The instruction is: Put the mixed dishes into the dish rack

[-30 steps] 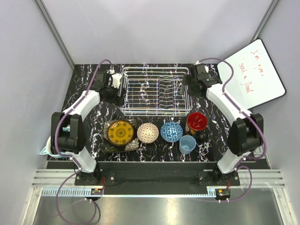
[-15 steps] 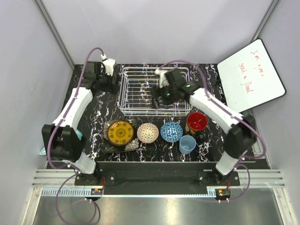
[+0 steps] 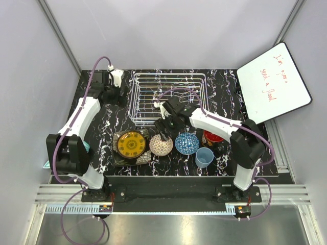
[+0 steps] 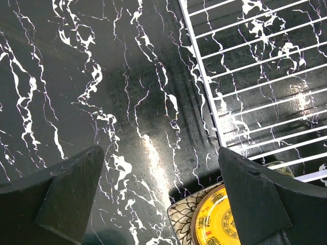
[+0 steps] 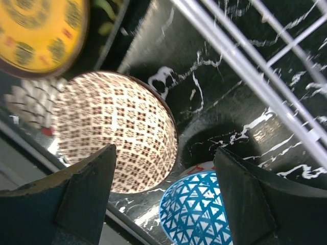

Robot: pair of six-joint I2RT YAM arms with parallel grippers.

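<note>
Right gripper [image 5: 166, 163] hangs low over the near half of the bench [image 3: 225, 87], jaws spread wide and gripping nothing. The pinkish-white speckled bowl [image 5: 115, 132] sits right beneath it, upright, its inner rim lying in the gap between the two fingers and most of its body toward the finger on the left of the wrist view. Whether either finger touches the bowl, I cannot tell. Just beside the bowl, toward the right edge, sits the blue patterned bowl [image 3: 187, 143]. On the other side is the yellow-orange patterned round plate [image 3: 131, 144], lying on the dark patterned squarish plate [image 3: 117, 159]. The red mug [image 3: 213, 138] shows only partly under the right arm, with the light-blue cup [image 3: 204, 157] just in front of it by the near edge. The dish rack [image 3: 168, 97] stands at the far middle of the bench. Left gripper [image 4: 161, 153] is open too, over bare marble just off the rack's left side, near the far-left corner. A white board [image 3: 273, 84] leans off the far-right corner — red handwriting on it, too small to read. Room is tight: only a narrow strip of bench runs between the rack's near wires and the row of dishes — the right gripper hangs over that strip. There is a wider open strip left of the rack.
</note>
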